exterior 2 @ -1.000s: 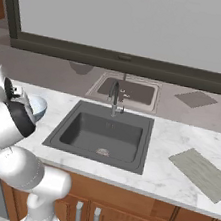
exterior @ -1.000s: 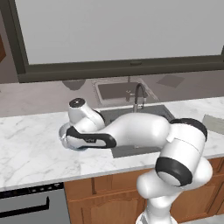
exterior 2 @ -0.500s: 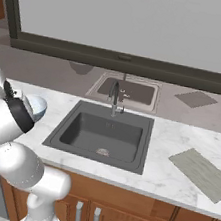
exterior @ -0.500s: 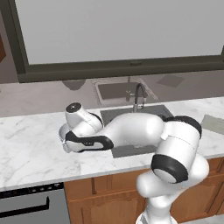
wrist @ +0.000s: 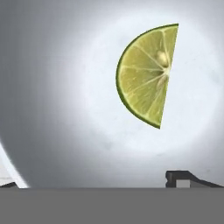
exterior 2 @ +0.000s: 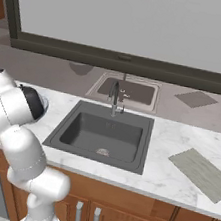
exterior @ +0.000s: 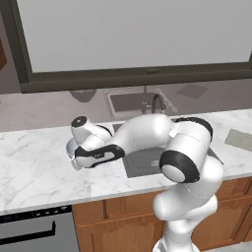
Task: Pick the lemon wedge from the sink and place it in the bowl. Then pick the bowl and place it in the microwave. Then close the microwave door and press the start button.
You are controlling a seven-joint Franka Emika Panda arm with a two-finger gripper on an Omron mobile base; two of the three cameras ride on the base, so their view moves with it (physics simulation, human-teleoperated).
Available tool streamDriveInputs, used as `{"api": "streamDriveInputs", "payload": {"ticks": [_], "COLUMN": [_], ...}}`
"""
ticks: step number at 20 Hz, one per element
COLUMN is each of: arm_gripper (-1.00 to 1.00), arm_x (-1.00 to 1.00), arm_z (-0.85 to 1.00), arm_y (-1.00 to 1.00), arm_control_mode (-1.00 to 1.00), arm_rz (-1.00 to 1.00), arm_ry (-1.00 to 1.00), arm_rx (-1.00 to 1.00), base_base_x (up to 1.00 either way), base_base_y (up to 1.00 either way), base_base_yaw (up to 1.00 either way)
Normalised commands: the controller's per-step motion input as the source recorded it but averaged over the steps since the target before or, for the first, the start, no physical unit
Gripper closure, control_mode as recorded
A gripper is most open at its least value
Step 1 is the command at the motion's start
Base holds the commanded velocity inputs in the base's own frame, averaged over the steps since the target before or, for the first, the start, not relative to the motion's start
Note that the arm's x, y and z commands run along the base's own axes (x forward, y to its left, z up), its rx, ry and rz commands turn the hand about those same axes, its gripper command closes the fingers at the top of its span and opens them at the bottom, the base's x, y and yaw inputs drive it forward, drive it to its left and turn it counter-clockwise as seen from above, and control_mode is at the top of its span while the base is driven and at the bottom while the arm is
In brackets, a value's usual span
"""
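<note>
Lemon wedge (wrist: 146, 75) lies in my bowl (wrist: 65, 109); fingers spread, holding nothing; next I must grip the bowl's rim.

Arm: hand lowered further over the bowl (exterior: 72, 147); more of the bowl is covered by it.

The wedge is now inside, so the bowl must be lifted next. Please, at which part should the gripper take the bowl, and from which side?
Probably the rim of the bowl, from above: one finger inside the wall, one outside. The bowl sits upright and looks too wide to span. The open gripper is already astride its rim. Choose rim away from the lemon wedge, which lies on the bottom.
</note>
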Motion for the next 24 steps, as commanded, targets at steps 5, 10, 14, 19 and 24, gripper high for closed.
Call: {"api": "streamDriveInputs", "payload": {"ticks": [5, 10, 14, 19, 24], "arm_gripper": [1.0, 1.0, 1.0, 1.0, 1.0], "arm_x": [0.07, -0.01, 0.0, -0.34, -0.6], "arm_z": [-0.29, -0.05, 0.0, 0.23, 0.73], "arm_y": [0.0, 0.0, 0.0, -0.27, -0.45], "arm_control_mode": [-1.0, -1.0, -1.0, -1.0, -1.0], "arm_rz": [0.06, 0.01, -0.01, 0.0, 0.07], "arm_ry": [0.0, 0.0, 0.0, -0.11, -0.16], "arm_rx": [-0.03, 0.0, 0.0, 0.0, 0.0], "base_base_x": [0.0, 0.0, 0.0, 0.0, 0.0], "base_base_y": [0.0, 0.0, 0.0, 0.0, 0.0], "base_base_yaw": [0.0, 0.0, 0.0, 0.0, 0.0]}}
